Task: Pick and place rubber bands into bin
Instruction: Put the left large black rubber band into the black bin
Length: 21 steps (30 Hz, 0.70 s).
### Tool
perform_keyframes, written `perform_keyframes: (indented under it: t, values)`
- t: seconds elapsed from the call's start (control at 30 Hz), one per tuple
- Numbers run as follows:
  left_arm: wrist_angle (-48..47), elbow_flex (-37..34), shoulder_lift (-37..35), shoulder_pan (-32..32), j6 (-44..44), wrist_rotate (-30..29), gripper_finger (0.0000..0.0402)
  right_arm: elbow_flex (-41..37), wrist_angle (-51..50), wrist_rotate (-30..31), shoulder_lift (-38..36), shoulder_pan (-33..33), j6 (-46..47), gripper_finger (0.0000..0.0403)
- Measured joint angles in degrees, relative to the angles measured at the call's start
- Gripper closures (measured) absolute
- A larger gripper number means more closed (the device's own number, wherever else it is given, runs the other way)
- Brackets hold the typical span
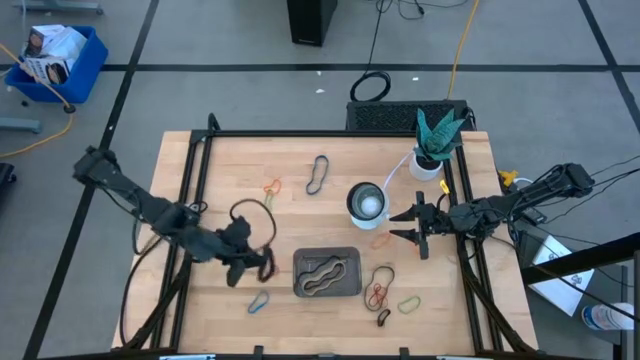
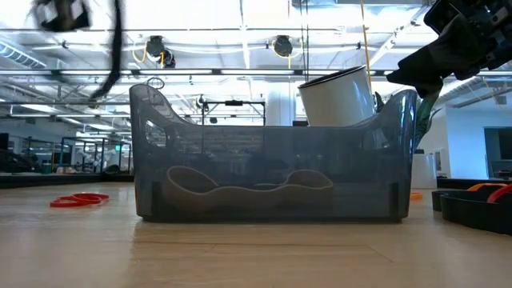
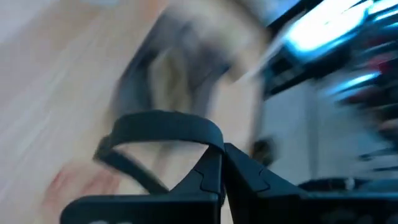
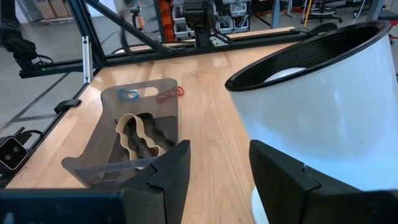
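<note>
My left gripper point(image 1: 262, 262), jaws pinched shut on a black rubber band point(image 3: 158, 127), sits just left of the bin point(image 1: 327, 272), which holds a tan rubber band point(image 4: 138, 144) and a dark one. My right gripper point(image 1: 408, 225), jaws spread and empty, waits beside the white cup point(image 1: 366, 201). Other rubber bands point(image 1: 380, 293) lie scattered on the wooden table point(image 1: 220, 190).

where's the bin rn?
High view: the bin sits near the table's front edge, centre, just below the round cup, with a tan rubber band inside.
</note>
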Motion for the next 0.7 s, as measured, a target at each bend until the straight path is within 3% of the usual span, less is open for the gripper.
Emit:
perform_keyframes:
  t: [0.2,0.33,0.5,0.7]
  values:
    - [22.3,0.1,-1.0,3.5,17.0,1.3,0.0395,0.0,0.0,0.0,0.0,0.0,-0.3,0.0245]
    - [27.5,0.1,0.2,6.3,23.3,4.8,0.0397,0.0,0.0,1.1,0.0,0.0,-1.5,0.0242]
    - [23.7,4.6,3.4,10.1,24.1,8.7,0.0398,0.0,0.0,4.3,0.0,-0.2,-1.5,0.0243]
    - [6.3,20.3,11.8,12.2,30.9,12.9,0.0398,0.0,0.0,4.2,0.0,-0.2,-2.5,0.0243]
